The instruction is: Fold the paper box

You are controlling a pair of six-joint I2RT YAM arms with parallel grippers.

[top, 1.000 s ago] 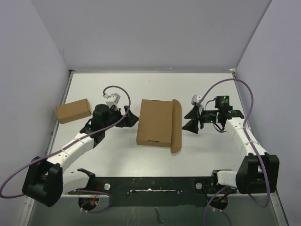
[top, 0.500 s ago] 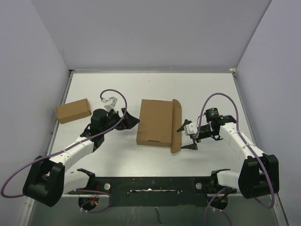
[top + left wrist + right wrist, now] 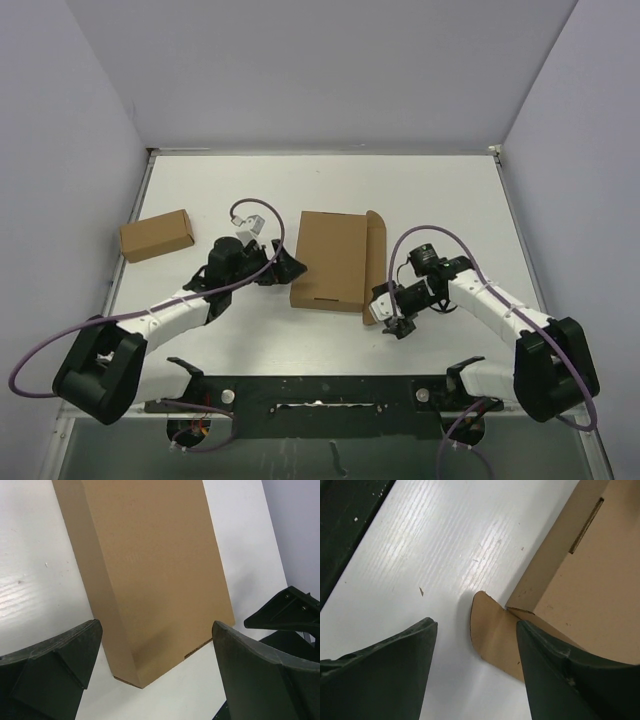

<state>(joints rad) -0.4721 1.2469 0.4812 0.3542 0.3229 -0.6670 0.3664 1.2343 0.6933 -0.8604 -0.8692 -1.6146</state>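
Observation:
The paper box [image 3: 333,258] lies flat in the middle of the table, closed, with a long flap [image 3: 375,262] sticking out along its right side. My left gripper [image 3: 288,264] is open and empty at the box's left edge; in the left wrist view the box [image 3: 150,565] fills the space ahead of the open gripper [image 3: 156,630]. My right gripper [image 3: 391,318] is open and empty at the near end of the flap. In the right wrist view the rounded flap end [image 3: 492,632] lies between the open fingers [image 3: 400,665], beside the box corner [image 3: 580,580].
A much smaller brown cardboard box [image 3: 156,235] lies at the left of the table. Grey walls close in the left, far and right sides. A black rail [image 3: 330,390] runs along the near edge. The right gripper's finger [image 3: 287,611] shows beyond the box in the left wrist view.
My right gripper has swung from the box's right side down and left to the near end of the flap. My left gripper has moved right and nearer, up to the box's left edge.

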